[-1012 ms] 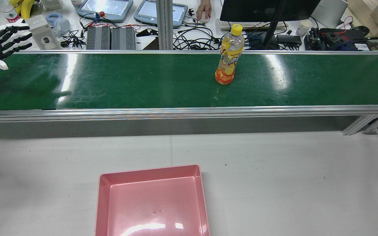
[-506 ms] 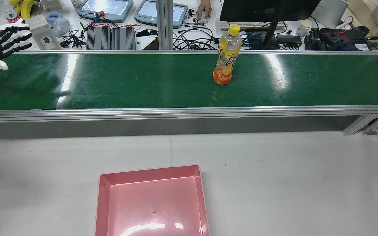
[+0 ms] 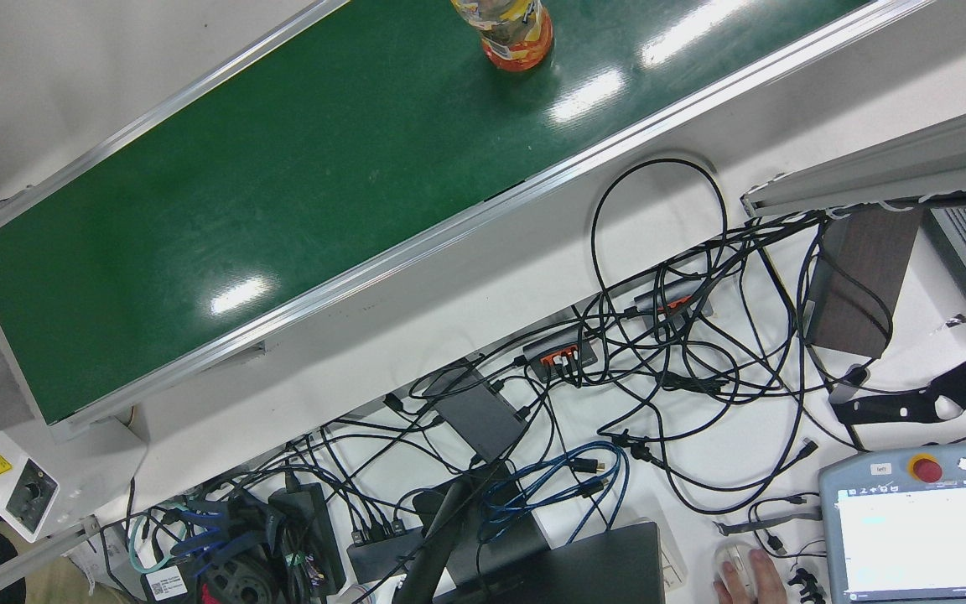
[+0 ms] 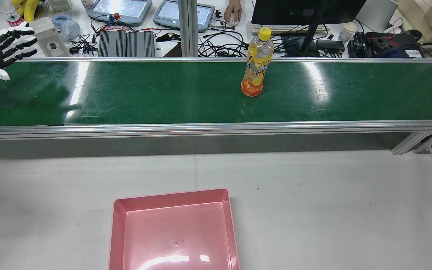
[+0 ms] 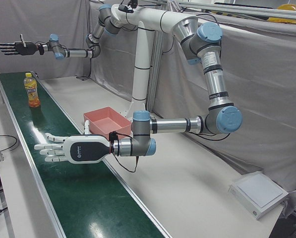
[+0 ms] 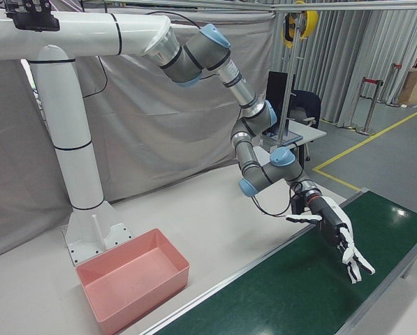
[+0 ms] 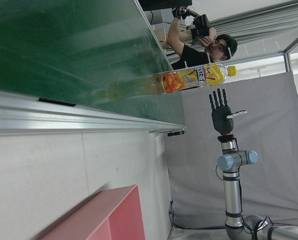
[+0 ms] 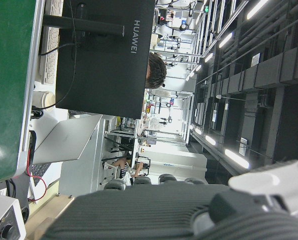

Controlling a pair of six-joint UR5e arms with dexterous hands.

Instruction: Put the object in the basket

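1. front view: the bottle [image 3: 516, 33] stands upright on the green belt [image 3: 282, 184] at the top edge of this view, cut off above its label. no robot hand shows here. beyond the belt's rail lie loose cables [image 3: 659, 377] and a person's hand on a mouse [image 3: 747, 579].

2. rear view: the bottle [image 4: 255, 63] stands right of centre, towards the belt's far rail. the left hand [image 4: 0, 47] hangs over the belt's far-left end, fingers spread and holding nothing, well apart from the bottle. the pink basket [image 4: 171, 197] sits empty on the white table on my side of the belt. i judge the task is at its opening step: nothing grasped yet.

3. left-front view: the left hand [image 5: 71, 148] hovers flat above the belt, released. the right hand [image 5: 16, 48] is held high past the bottle [image 5: 32, 90], fingers apart, also empty. the basket [image 5: 95, 115] lies just beyond the near rail.

4. right-front view: the right hand [image 6: 337, 234] is splayed over the belt with clear room around it, and the basket [image 6: 145, 296] is well off to the side.

5. left hand view: the bottle [image 7: 193, 79] lies between this camera and the right hand [image 7: 219, 112].

6. right hand view: only the belt's edge [image 8: 9, 75] and a monitor [image 8: 104, 55]; no bottle.

7. judgement: the next move calls for a hand to close on the bottle's body, lift it clear of the near rail, and carry it over the basket wall. the open table gives room. a tall bottle may tip if nudged.
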